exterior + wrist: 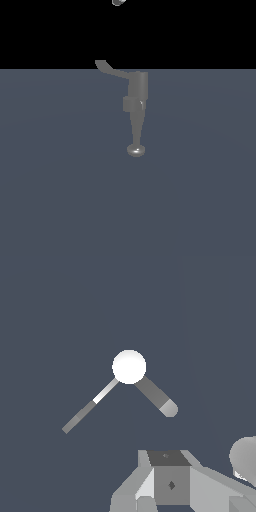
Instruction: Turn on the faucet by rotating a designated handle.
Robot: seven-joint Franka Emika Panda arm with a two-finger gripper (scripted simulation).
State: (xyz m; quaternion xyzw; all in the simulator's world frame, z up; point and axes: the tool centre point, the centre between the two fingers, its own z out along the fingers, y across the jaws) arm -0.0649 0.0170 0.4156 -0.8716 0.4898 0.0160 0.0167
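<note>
The gray faucet (136,92) stands mid-floor, its tapering body ending in a round base (135,149). The thin curved handle (107,68) juts from the body's top toward the exterior view's left. From the wrist view the faucet (129,366) shows as a white round top, with the handle (82,415) as a thin strip and the spout (157,398) as a thicker bar. Only a small gray piece of my gripper (117,2) shows at the exterior view's upper edge, well above the handle and apart from it. Gray gripper (167,483) parts fill the wrist view's edge; its jaws are not readable.
A flat blue-gray floor (60,190) surrounds the faucet, with a black background beyond it. No other objects appear in either view.
</note>
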